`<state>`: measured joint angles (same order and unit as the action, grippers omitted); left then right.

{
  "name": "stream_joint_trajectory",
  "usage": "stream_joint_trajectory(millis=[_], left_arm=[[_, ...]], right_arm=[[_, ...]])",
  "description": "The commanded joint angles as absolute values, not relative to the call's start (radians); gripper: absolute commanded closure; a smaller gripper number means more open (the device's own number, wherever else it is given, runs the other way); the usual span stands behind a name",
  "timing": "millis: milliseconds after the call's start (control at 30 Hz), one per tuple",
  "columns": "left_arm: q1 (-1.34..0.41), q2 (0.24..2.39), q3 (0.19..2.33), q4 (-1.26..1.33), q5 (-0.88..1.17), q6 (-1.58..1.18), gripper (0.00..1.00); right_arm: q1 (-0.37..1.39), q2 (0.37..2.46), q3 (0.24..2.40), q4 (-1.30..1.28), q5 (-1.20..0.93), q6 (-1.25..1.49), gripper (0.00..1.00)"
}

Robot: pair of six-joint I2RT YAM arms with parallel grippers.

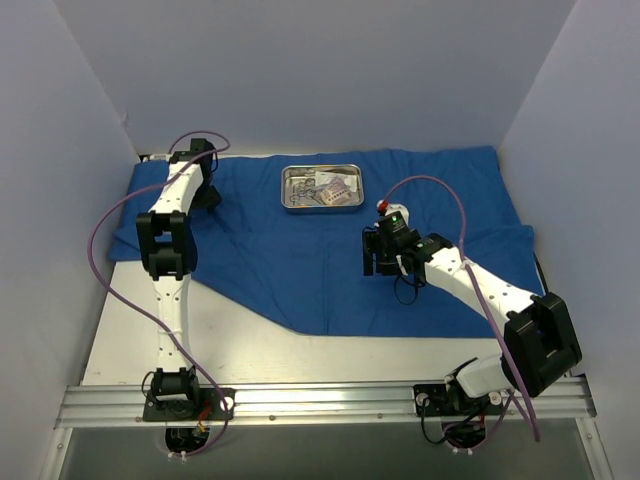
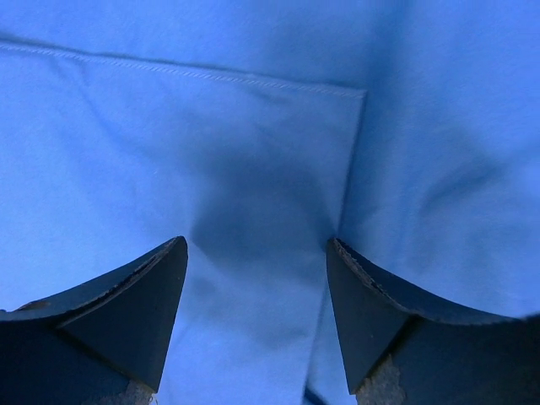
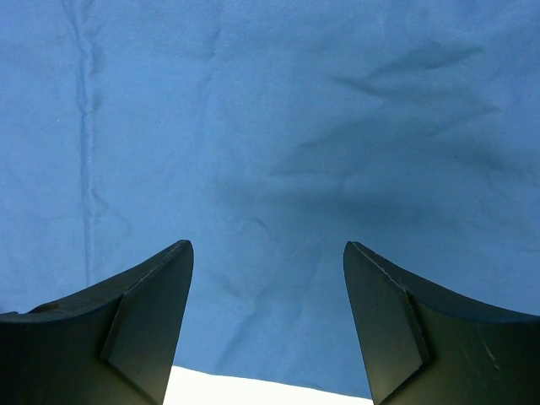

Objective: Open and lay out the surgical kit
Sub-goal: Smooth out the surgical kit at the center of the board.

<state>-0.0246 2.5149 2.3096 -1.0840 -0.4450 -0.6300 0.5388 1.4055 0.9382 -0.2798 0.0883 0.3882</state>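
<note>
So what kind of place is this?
Probably a robot test cell: plain white walls box in the table, the left arm and right arm are bolted to a rail, and a tray sits on blue cloth.

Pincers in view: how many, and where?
2. The left pincer is open over the blue cloth, far left; the right pincer, also open, is over it right of the steel tray.

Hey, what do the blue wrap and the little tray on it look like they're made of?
Blue cloth wrap: woven fabric, matte; it creases softly, and the left wrist view shows a stitched hem. Small tray: metal, probably stainless steel; silvery, with a glossy, reflective rim.
</note>
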Motion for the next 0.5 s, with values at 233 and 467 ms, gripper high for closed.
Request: stream_joint_trajectory(millis=[233, 467], left_arm=[[-0.034, 2.491, 2.338, -1.006, -0.437, -0.643, 0.25], [-0.032, 2.563, 2.398, -1.114, -0.466, -0.635, 0.29]], right_arm=[[0.555, 1.422, 0.934, -0.293, 0.101, 0.410, 0.33], [0.564, 1.427, 0.933, -0.295, 0.113, 0.425, 0.33]])
